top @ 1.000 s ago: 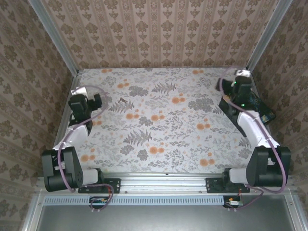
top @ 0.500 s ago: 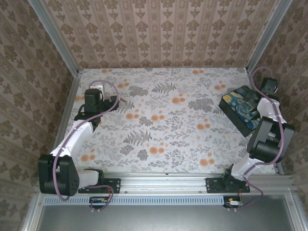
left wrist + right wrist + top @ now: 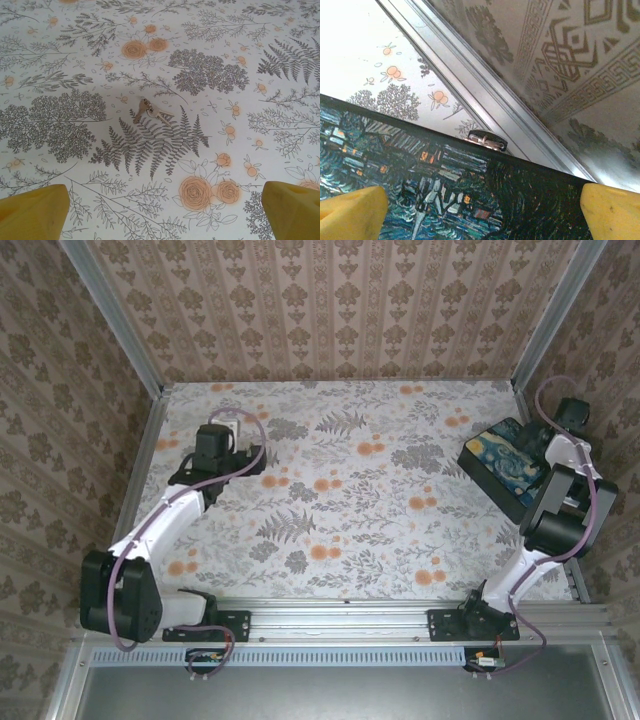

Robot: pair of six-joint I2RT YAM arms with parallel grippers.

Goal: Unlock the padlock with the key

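Observation:
The key (image 3: 150,111) is a small grey bunch on a ring, lying flat on the floral table cover. My left gripper (image 3: 162,215) hovers over it, open, with its yellow fingertips (image 3: 32,212) wide apart and nothing between them. In the top view the left gripper (image 3: 218,462) is at the table's left rear. The padlock (image 3: 487,140) is small and dark with a metal shackle, and hangs at the far edge of the black box with the painted lid (image 3: 445,185). My right gripper (image 3: 481,215) is open above that lid, touching nothing.
The box (image 3: 500,465) sits at the table's right side, close to the aluminium rail (image 3: 485,95) and the patterned wall. The right arm (image 3: 560,510) is folded up beside it. Purple cables loop over both wrists. Open floral table surface (image 3: 350,510) lies between the arms.
The left arm has swung right and further out, so it now stands over the key. The right arm has moved right and down, low over the box's lid, and folded up.

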